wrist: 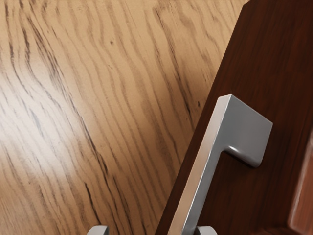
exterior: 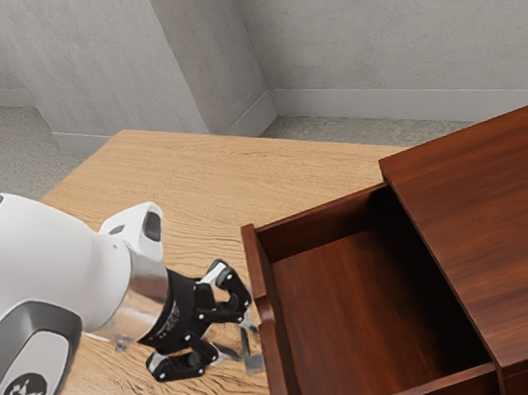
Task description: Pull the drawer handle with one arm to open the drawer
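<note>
Finding 1, progress: the drawer [exterior: 363,303] stands well out of the dark wooden cabinet [exterior: 512,227], toward the exterior view's left, with its bare floor and inner walls exposed over most of their length. On that evidence the opening is judged largely accomplished. Whether any travel is left cannot be told, as the rear of the drawer lies hidden under the cabinet top. What is left, at most, is a short further pull toward the exterior view's left and then a withdrawal of the arm. Finding 2, tool: the gripper [exterior: 243,328] sits just beside the drawer's front panel [exterior: 278,388], low over the table [exterior: 190,179]. Its jaws stand apart and clamp nothing. In the wrist view, 2 fingertips [wrist: 99,230] show at the lower edge, and the silver handle [wrist: 215,161] runs down between them. The bar lies close against 1 tip and well clear of the other, so this is a hooked or bracketed position, not a 2-sided grip. Finding 3, location: the handle is mounted on the outer face of the front panel, on the side facing the arm. It lies directly ahead of the hand, with the dark wooden front panel beyond it.
</note>
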Robot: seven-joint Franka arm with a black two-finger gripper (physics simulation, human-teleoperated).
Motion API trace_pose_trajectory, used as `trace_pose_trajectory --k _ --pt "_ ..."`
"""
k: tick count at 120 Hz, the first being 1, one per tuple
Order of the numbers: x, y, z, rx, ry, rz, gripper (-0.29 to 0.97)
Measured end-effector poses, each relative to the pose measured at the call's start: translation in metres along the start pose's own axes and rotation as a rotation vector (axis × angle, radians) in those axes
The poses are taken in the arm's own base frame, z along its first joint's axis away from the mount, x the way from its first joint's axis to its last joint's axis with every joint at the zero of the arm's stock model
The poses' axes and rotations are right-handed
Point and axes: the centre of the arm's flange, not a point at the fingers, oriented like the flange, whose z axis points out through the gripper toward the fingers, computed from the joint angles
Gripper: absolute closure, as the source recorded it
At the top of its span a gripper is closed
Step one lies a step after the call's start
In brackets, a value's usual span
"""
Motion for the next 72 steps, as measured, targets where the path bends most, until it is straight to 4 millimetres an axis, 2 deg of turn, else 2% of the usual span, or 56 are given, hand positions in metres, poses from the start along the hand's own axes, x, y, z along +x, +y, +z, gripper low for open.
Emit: trace_pose_trajectory --k 28,39,45,53,58,64,72 --pt "-0.011 0.001 -0.018 -0.037 -0.004 0.026 0.32" --pt "-0.009 0.002 -0.028 -0.039 -0.006 0.025 0.22" --pt "-0.004 0.007 -0.040 -0.036 -0.011 0.017 0.17" --pt "0.011 0.021 -0.072 -0.030 -0.024 -0.004 0.13" --pt "0.018 0.038 -0.086 -0.010 -0.035 -0.008 0.10" --pt "0.022 0.061 -0.094 0.028 -0.047 -0.001 0.08" --pt "0.025 0.094 -0.094 0.093 -0.058 0.017 0.06"
